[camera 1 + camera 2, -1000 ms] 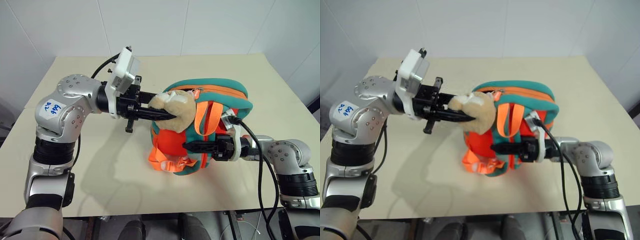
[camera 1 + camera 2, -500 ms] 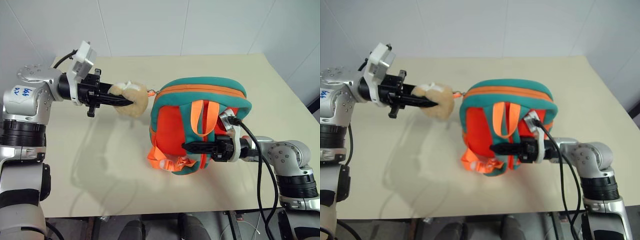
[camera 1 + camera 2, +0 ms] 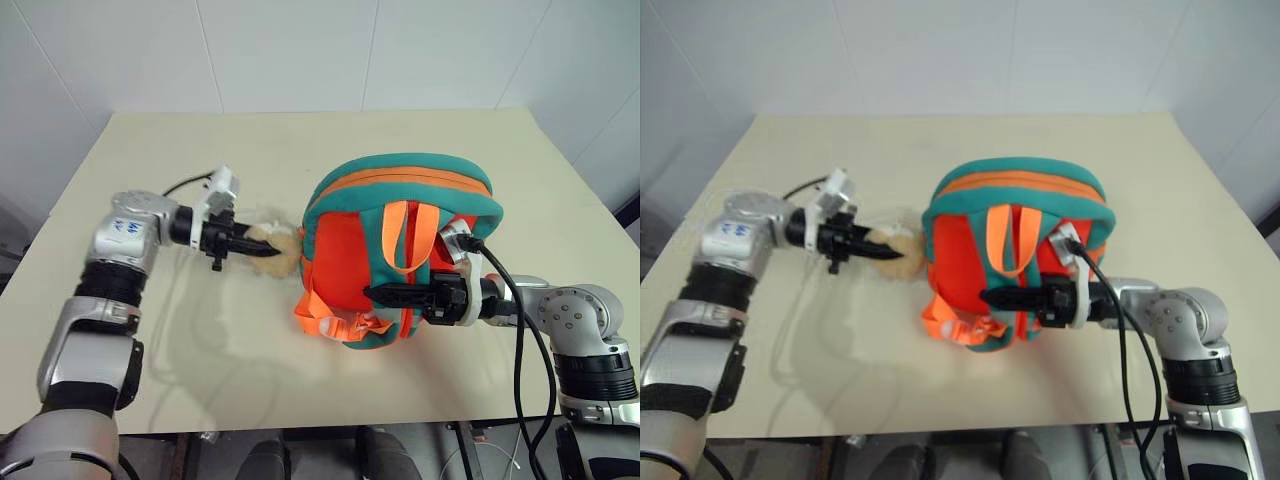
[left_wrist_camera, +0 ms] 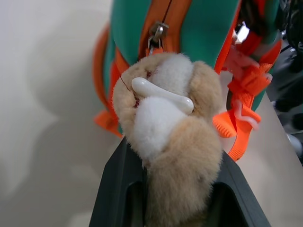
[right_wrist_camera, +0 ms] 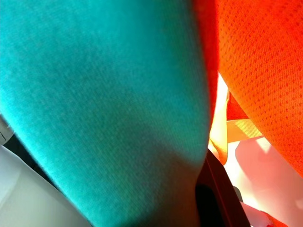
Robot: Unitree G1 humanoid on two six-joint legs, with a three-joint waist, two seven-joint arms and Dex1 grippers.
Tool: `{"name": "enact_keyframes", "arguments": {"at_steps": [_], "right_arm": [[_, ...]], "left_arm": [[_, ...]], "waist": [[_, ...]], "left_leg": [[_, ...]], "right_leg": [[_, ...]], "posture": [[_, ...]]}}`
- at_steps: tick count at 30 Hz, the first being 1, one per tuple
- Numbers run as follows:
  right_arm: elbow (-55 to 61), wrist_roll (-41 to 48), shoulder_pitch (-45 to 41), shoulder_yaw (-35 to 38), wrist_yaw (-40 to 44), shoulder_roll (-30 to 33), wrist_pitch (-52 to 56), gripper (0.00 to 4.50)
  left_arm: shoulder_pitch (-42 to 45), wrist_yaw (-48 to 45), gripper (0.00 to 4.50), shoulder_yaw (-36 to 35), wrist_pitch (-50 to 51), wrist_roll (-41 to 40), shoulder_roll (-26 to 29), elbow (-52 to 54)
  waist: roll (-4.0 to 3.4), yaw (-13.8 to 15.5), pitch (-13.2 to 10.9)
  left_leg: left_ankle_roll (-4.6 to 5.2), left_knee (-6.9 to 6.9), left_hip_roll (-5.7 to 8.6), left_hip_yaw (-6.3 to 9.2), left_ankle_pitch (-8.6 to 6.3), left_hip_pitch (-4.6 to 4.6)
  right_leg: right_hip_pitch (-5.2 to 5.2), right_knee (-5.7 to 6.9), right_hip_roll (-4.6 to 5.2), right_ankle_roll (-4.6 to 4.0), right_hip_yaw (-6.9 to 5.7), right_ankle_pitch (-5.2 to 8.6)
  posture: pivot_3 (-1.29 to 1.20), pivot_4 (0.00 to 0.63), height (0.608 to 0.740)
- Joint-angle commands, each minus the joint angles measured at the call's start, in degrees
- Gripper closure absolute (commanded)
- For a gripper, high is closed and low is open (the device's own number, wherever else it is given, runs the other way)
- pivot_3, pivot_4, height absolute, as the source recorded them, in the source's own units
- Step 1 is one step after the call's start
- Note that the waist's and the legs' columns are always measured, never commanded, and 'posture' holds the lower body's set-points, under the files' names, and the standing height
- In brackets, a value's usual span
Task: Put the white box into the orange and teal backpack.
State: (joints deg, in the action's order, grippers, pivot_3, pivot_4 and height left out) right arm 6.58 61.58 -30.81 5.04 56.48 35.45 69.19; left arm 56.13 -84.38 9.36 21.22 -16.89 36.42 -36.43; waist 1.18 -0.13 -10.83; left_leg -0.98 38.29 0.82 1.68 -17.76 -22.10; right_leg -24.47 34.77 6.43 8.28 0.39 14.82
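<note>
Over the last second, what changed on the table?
The left claw, shut on the tan plush animal toy, swung it off the front of the orange and teal backpack, out to the robot's left and down to the beige table. The toy is still tethered at the zipper pull. Unchanged: the backpack stands upright, the right claw clamps its teal strap.

We seem to be in a bare lab or test room: one plain beige table (image 3: 330, 150) stands against smooth white wall panels (image 3: 300, 50), with loose black cables (image 3: 525, 340) trailing off the robot arms
</note>
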Motion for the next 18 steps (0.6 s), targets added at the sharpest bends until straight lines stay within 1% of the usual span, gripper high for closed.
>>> {"name": "enact_keyframes", "arguments": {"at_steps": [1,3,6,8,12,14,15,16,18], "right_arm": [[1.73,1.6,0.28,1.29,-0.44,-0.14,0.35,3.95],[1.83,1.78,0.35,1.28,-0.71,-0.31,0.3,3.95],[1.92,2.05,0.26,1.15,-1.05,-0.44,0.38,3.95],[1.96,0.27,-0.05,0.2,-1.28,0.18,-0.52,3.95],[1.42,-0.09,-1.56,0.28,-0.06,1.42,-0.49,3.95],[1.44,-0.17,-2.27,0.9,0.87,2.72,-0.62,3.23],[1.69,0.3,-2.55,2.12,1.59,2.86,-1.72,2.97],[1.52,1.79,-3.2,3.76,1.62,3.05,-1.56,2.57],[1.65,2.29,-3.31,5.44,2.22,4.15,-2.13,1.93]], "left_arm": [[-2.88,-0.76,3.76,3.03,2.43,2.61,-0.16,3.68],[-4.88,-0.16,3.76,3.58,2.48,3.31,-0.28,4.8],[-7.02,4.13,3.76,2.41,-0.99,5.16,-0.92,3.48],[-7.51,5.67,3.76,1.06,-2.14,4.91,-1.08,3.76],[-9.06,4.79,3.76,-0.07,-2.91,4.25,1.4,8.61],[-10.35,4.67,3.07,-1.08,-3.18,3.51,3.0,11.8],[-11.21,4.4,2.82,-1.82,-4.18,2.99,3.9,13.74],[-12.26,4.66,2.44,-2.92,-5.64,2.58,4.87,15.6],[-14.85,4.51,1.84,-4.39,-7.38,2.08,7.03,19.23]], "waist": [[0.01,0.01,0.01],[0.01,0.03,0.02],[0.02,0.11,0.03],[0.12,0.25,0.09],[0.15,0.08,0.11],[0.15,0.04,0.11],[0.15,-0.03,0.11],[0.15,-0.09,0.11],[0.15,-0.26,0.1]], "left_leg": [[0.0,0.0,0.0,0.0,0.0,0.0],[0.0,0.0,0.01,0.0,0.0,0.0],[0.01,0.0,0.02,0.0,0.0,0.02],[0.01,0.03,0.02,0.03,0.0,0.01],[0.01,0.07,0.04,0.02,0.0,0.02],[0.01,0.06,0.03,0.02,0.01,0.03],[0.01,0.03,0.02,0.02,0.01,0.02],[0.01,0.02,0.02,0.01,0.01,0.03],[0.01,-0.05,-0.02,-0.04,0.0,0.02]], "right_leg": [[0.0,0.0,0.01,0.0,0.0,0.0],[0.01,0.0,0.02,0.0,0.0,0.0],[0.02,0.01,0.05,0.0,0.0,0.0],[0.02,0.02,0.05,0.0,-0.02,0.0],[0.04,0.06,0.08,0.0,-0.01,-0.02],[0.04,0.06,0.08,-0.01,-0.01,-0.02],[0.02,0.05,0.08,-0.01,-0.01,-0.02],[0.02,0.04,0.08,-0.01,-0.01,-0.02],[-0.05,0.0,0.06,-0.01,0.01,-0.02]], "posture": [[0.0,0.15,0.74],[0.0,0.15,0.74],[0.0,0.15,0.74],[0.0,0.15,0.74],[0.0,0.15,0.74],[0.0,0.15,0.74],[0.0,0.15,0.74],[0.0,0.15,0.74],[0.0,0.15,0.74]]}}
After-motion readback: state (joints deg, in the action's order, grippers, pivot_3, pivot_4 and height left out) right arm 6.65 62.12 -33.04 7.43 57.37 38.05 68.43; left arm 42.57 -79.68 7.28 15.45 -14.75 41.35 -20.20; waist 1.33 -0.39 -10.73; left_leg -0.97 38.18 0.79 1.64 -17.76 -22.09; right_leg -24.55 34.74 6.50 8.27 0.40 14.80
